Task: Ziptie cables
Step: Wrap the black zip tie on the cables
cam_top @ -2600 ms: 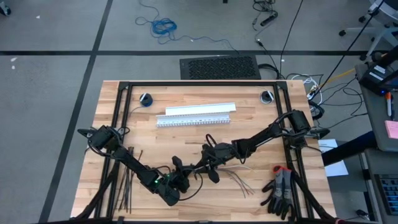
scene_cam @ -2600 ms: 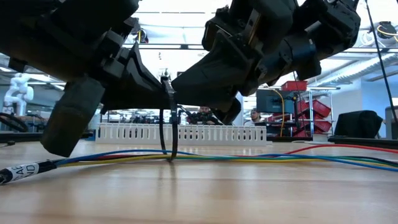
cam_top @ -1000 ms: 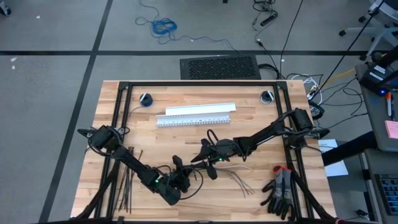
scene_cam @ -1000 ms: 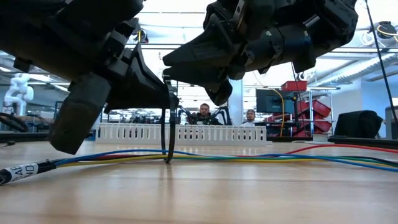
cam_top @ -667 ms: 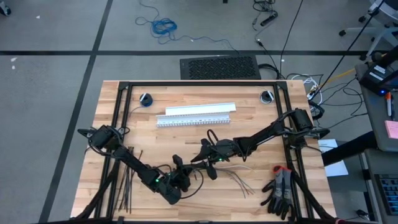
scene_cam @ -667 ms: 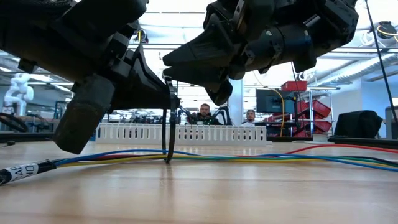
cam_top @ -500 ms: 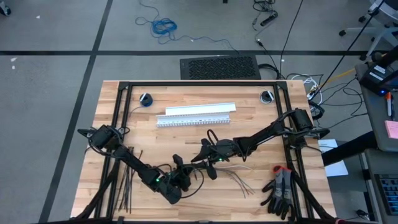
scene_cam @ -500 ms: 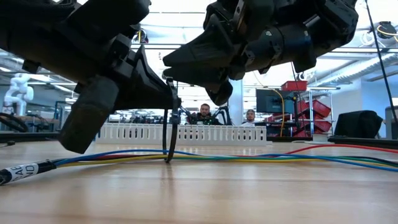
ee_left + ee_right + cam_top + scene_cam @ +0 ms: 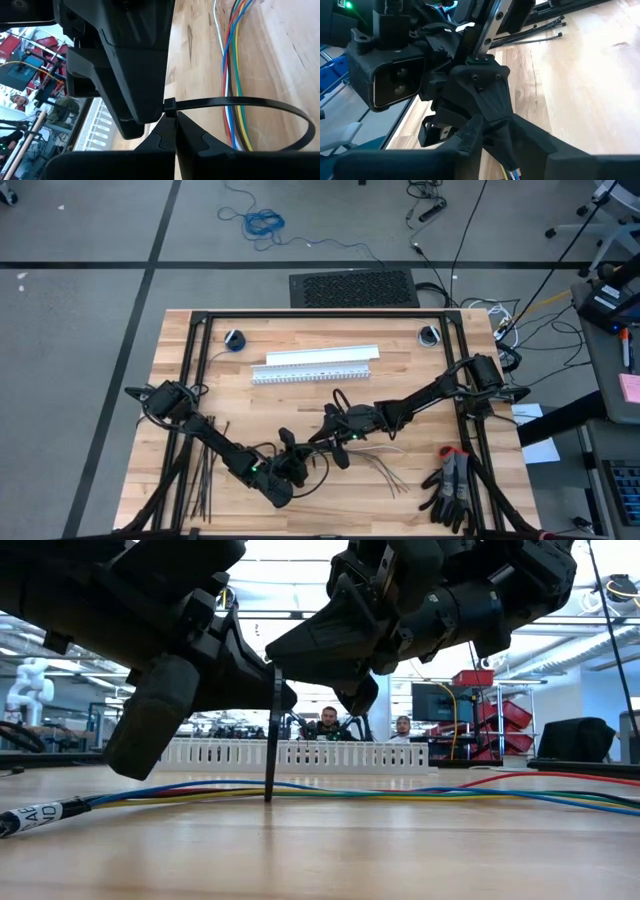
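Two grippers meet over the front middle of the table, where your cables lie flat on the wood, running along the front edge. One ziptie already loops around them, its head raised well above the bundle. You should expect the wires to be light and limp, sliding and splaying at any tug, while the strip is thin, springy and slick, stiff only along its length. Take hold at the head to brace it and at the free tail to pull; the low view shows the strip standing almost upright off the cables. Your left gripper is fully closed, pinching the ziptie at the head. Your right gripper sits right against it, touching the same spot, its jaws slightly open and closing, but you cannot tell whether they have the tail. Spare zipties lie near the front left corner.
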Controlling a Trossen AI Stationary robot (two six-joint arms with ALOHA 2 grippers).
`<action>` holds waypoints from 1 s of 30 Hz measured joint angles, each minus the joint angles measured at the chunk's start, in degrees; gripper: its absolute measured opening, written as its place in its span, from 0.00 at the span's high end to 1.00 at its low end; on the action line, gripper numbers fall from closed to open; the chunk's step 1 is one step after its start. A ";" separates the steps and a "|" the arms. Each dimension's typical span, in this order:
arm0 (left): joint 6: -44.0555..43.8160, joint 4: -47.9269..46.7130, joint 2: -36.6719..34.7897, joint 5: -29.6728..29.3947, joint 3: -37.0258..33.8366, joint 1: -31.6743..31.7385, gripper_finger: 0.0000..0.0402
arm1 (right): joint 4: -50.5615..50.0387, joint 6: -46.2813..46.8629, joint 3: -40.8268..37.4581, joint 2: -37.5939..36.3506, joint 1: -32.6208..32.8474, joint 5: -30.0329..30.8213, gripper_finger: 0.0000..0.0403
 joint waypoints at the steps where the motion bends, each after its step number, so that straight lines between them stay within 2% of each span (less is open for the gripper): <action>1: 0.00 -0.10 0.00 0.00 0.00 0.00 1.00 | -0.09 0.00 0.00 0.00 0.00 -0.02 0.82; 5: -0.04 -0.15 0.00 0.04 0.00 0.00 1.00 | -0.06 -0.16 0.02 0.00 0.00 -0.36 0.95; 7: -0.06 -0.20 0.00 0.07 0.00 0.00 1.00 | -0.08 -0.82 0.02 -0.02 0.00 -0.56 0.99; 13: -0.20 -0.20 0.00 0.09 0.00 0.00 1.00 | 0.06 -1.93 0.04 -0.02 0.00 -0.23 1.00; 30: -3.73 -1.49 0.00 3.00 0.09 -0.07 1.00 | 4.16 -13.25 -0.02 -0.04 -0.07 8.22 1.00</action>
